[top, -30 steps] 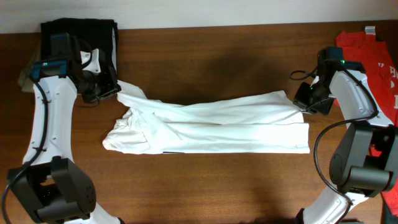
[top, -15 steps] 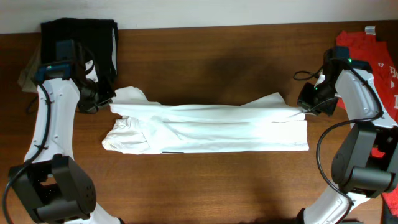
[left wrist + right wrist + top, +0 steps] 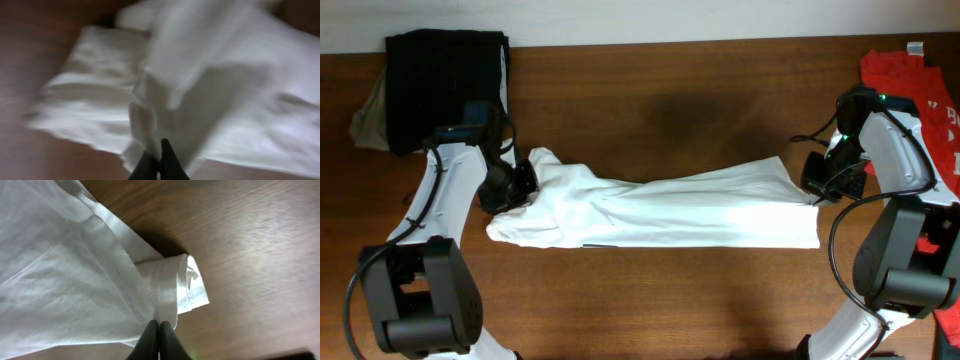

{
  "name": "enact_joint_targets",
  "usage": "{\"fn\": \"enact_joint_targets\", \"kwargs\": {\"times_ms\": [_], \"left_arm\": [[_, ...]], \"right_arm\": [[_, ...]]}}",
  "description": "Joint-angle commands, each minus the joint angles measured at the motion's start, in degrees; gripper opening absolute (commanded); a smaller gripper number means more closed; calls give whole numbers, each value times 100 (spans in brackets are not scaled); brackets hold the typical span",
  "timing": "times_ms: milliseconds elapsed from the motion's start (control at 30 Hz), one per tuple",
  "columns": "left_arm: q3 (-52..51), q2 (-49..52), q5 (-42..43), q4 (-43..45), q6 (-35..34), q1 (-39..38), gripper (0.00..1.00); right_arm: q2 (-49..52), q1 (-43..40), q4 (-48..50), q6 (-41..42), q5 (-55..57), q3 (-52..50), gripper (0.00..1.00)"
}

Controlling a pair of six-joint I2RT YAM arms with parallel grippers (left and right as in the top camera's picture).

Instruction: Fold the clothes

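white garment (image 3: 660, 205), black cloth (image 3: 445, 70), red cloth (image 3: 932, 72), brown table (image 3: 670, 290).

I can read no text, number or brand in any of my views. The red garment (image 3: 920, 80) on the table on my right carries white marks near the picture's edge, but they are too small and cut off for me to tell as letters. A small pale tag (image 3: 917, 46) at its top is too tiny to read.
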Motion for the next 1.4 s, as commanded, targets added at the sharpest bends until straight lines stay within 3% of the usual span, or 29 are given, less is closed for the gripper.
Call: {"fn": "enact_joint_targets", "kwargs": {"times_ms": [0,267,533,667,733,833,900,967,1000,1067,1133,1167,1200,1233,1267,1367], "left_arm": [[-125,28,-820,-11,-487,249,0],[-125,28,-660,-24,-538,940,1],[-138,33,-601,-28,-540,761,1],[-258,35,-562,50,-544,590,10],[-302,35,-535,90,-546,505,19],[-306,39,-498,83,-544,400,44],[-306,39,-503,98,-544,378,78],[-299,37,-525,160,-544,396,83],[-269,37,-522,179,-544,407,83],[-74,37,-514,195,-546,422,83],[208,33,-330,188,-540,402,77],[289,31,-186,192,-535,380,65],[358,31,107,240,-433,306,43],[358,33,326,315,-280,221,22],[352,35,382,321,-260,83,13],[254,39,380,319,-262,-245,7]], "right_arm": [[-151,-59,-24,-52,570,116,4],[-151,-350,26,-52,570,116,4],[-151,-369,31,-55,417,-50,4],[-151,-369,173,-55,365,-251,8],[-151,-369,195,-55,245,-271,20],[-151,-369,203,-55,247,-271,39],[-151,-369,240,-57,247,-271,68],[-151,-369,313,-55,245,-271,90],[-151,-369,354,-55,245,-271,96],[-151,-369,442,-57,175,-271,97],[-151,-367,503,-83,-278,-271,82],[-151,-365,509,-83,-435,-271,65],[-151,-332,527,-81,-581,-271,41],[-151,-293,557,-81,-603,-271,33],[-151,-227,597,-81,-601,-275,30],[-149,4,728,-79,-603,-286,30]]}}
